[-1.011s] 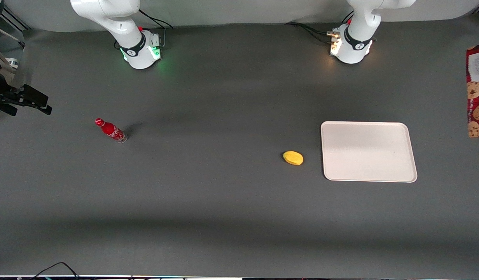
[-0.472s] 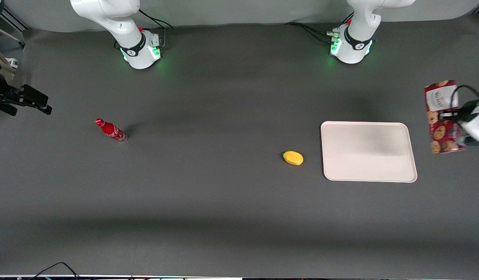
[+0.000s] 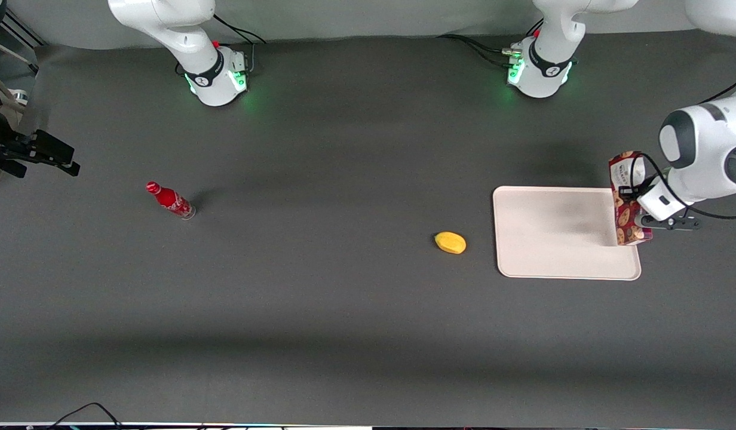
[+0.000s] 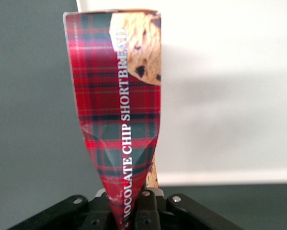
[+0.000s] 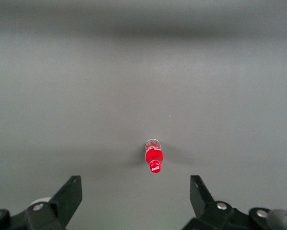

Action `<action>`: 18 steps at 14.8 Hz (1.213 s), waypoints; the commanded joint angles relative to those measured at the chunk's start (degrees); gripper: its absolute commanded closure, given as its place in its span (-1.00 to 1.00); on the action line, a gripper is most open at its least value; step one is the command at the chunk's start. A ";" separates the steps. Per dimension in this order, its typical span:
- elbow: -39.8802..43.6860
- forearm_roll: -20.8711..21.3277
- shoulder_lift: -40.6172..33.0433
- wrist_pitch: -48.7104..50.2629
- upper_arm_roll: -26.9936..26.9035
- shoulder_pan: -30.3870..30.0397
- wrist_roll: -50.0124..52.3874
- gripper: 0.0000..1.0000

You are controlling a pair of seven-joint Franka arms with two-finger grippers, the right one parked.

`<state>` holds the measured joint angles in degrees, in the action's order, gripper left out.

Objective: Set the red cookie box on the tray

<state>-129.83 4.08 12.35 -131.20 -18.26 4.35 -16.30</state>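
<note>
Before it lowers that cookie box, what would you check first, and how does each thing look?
1. Hand gripping the red cookie box: ok, pinched at its creased end.
2. Box over the tray: not ok, only at its edge toward the working arm's end.
3. Tray surface free: ok.
4. Yellow fruit clear of the path: ok, beside the tray.
5. Box height above the tray: cannot tell.

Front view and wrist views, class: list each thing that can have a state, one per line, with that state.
Red cookie box: held in the air, standing on edge over the tray's rim, squeezed in at the grip.
Gripper: shut on the box, at the tray's end nearest the working arm.
Tray: flat on the table, nothing on it.
Red bottle: upright.
Yellow fruit: lying beside the tray.
</note>
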 commanded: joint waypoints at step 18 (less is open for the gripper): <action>43.42 -6.02 -4.34 53.40 0.59 -0.66 -6.47 -1.00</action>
<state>-91.55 -3.02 10.53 -85.46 -18.59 3.62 -22.83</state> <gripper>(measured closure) 0.000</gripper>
